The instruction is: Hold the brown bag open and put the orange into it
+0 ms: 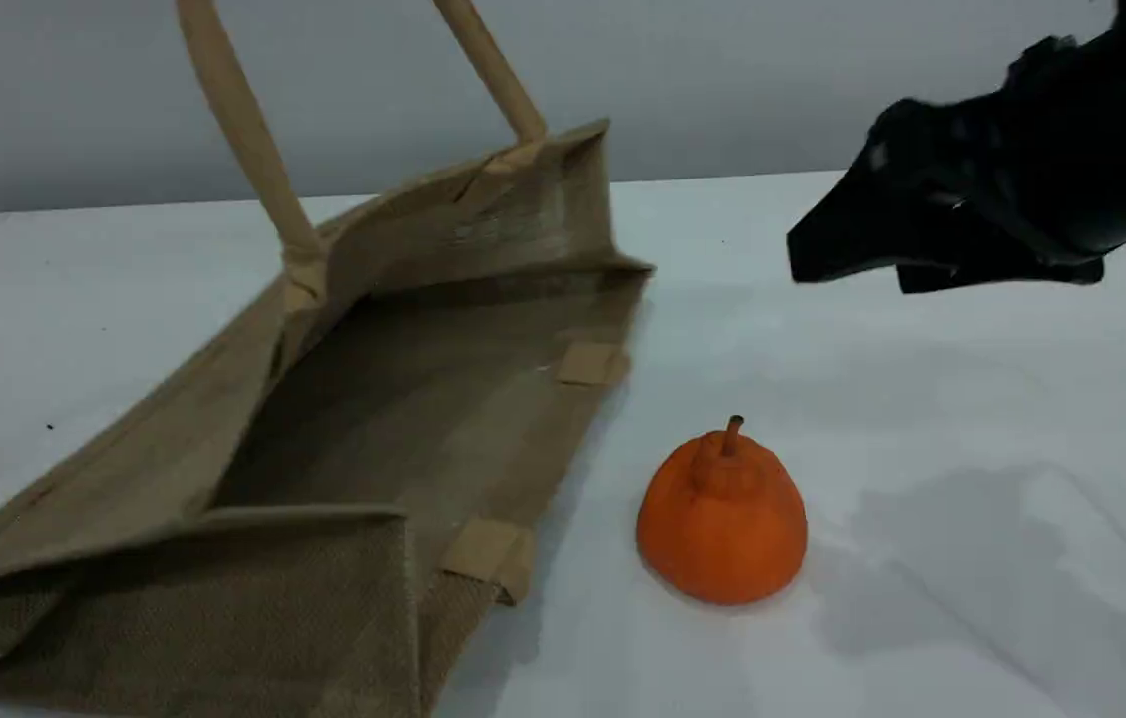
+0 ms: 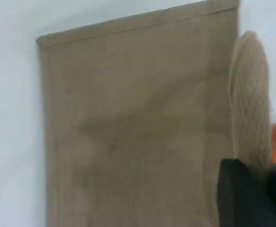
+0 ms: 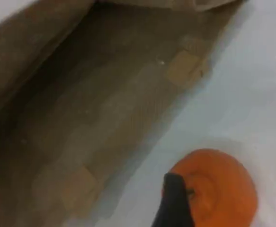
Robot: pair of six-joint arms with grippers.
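The right gripper [image 1: 807, 261] hangs with its jaws spread wide and empty above the white table [image 1: 971, 419], far and right of the orange [image 1: 722, 524], which sits upright on the table just right of the brown bag [image 1: 343, 439]. The left gripper [image 2: 244, 198] is clamped shut on a beige handle [image 1: 238, 120], pulling the upper side up so the bag's mouth gapes toward the right.

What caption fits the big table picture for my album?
A brown bag lies held open by its handle while the open right gripper hovers above the orange on the table.
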